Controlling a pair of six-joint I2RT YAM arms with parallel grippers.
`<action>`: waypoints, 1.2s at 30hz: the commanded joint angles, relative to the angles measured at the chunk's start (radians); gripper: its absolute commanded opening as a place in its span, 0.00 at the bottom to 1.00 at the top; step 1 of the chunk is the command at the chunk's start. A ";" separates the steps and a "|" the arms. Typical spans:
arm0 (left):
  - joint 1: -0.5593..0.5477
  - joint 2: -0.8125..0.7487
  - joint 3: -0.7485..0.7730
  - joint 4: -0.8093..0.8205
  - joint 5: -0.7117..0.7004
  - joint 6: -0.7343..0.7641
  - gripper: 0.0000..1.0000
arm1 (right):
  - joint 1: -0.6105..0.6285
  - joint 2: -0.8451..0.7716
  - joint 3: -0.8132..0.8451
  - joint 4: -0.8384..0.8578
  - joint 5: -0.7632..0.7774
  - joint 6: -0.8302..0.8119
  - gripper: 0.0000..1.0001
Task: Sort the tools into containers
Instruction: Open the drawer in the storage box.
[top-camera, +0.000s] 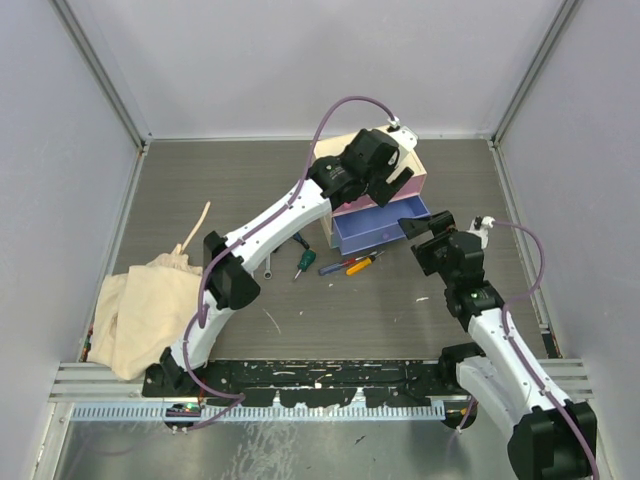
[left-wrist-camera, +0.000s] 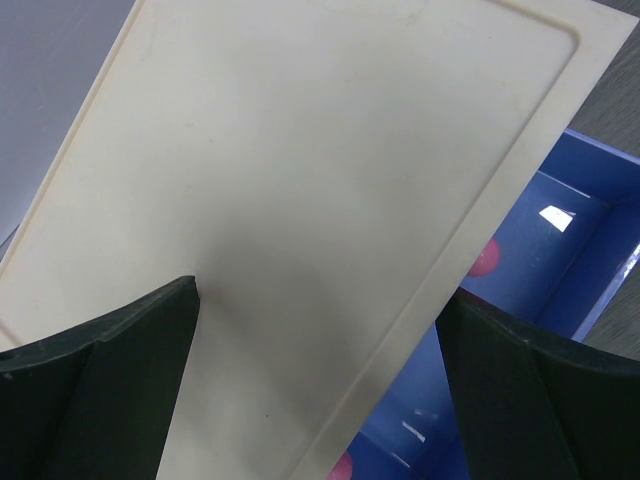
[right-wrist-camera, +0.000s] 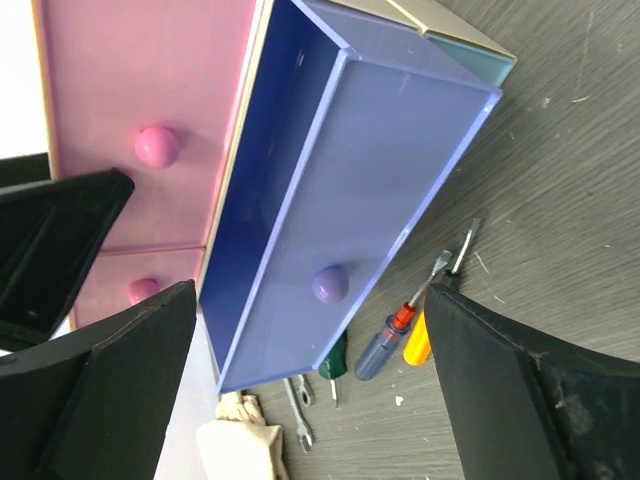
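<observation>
Worktop: dark grey board that carries everything.
Cloth bag: pale and crumpled, at the near left, well apart from the chest.
Chest: cream box at the far centre, its drawer fronts facing the near side.
Left tool: hangs over the chest's flat top with its jaws spread wide and nothing between them.
Right tool: just right of the open drawer, jaws spread wide, empty, facing the drawer's knobbed front.
Open drawer: blue-purple and pulled out toward the near side. No hand tool shows in the part of its inside that is visible.
Pink drawers: two fronts with round knobs, both pushed in.
Hand tools: all lie on the worktop just near of the open drawer.
- Orange-handled screwdriver, farther from the drawer front than the blue one.
- Blue-handled driver with a red collar, beside the orange one.
- Green-handled screwdriver, left of those two.
- Silver wrench, further left, near the left arm.
Wooden stick: thin and pale, at the far left by the bag.
Progress: early, by my reading. One drawer stands ready, but every hand tool in sight is on the worktop, so the whole sort is left, with the pink drawers yet to be opened.
</observation>
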 joint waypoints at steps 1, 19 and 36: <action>0.032 -0.022 -0.023 -0.055 -0.002 -0.029 0.99 | -0.009 0.031 -0.016 0.181 0.014 0.081 1.00; 0.039 0.079 0.103 -0.135 -0.026 -0.068 0.98 | -0.089 0.288 -0.258 0.872 -0.123 0.178 1.00; 0.057 0.087 0.105 -0.127 0.004 -0.092 0.98 | -0.094 0.712 -0.274 1.466 -0.207 0.261 0.93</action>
